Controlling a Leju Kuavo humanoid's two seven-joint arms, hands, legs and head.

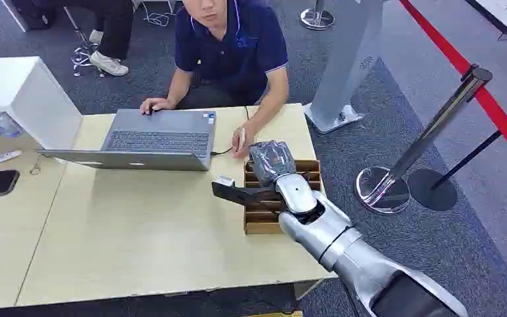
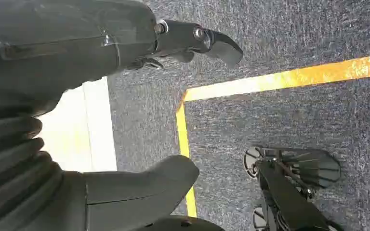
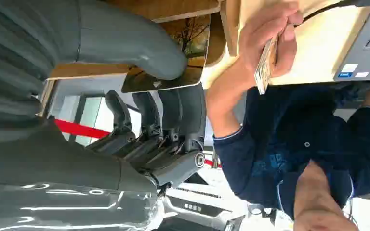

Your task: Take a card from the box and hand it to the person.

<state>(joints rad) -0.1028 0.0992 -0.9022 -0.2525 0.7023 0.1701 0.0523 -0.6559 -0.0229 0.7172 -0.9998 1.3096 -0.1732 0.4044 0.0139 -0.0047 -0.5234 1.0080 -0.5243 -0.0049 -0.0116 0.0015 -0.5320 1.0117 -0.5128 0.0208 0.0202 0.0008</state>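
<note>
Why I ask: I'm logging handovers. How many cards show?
2. One pictured card sits between the right hand's thumb and fingers over the box; a second card is in the person's hand beside the laptop. More may be hidden in the box.

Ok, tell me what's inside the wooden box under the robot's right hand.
The wooden box shows slotted dividers. The right hand hovers over it, pinching a card, and covers most of the slots, so any cards left inside are hidden.

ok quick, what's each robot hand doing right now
Left robot hand: open, holding nothing.
Right robot hand: pinching a card between thumb and fingers.
</note>
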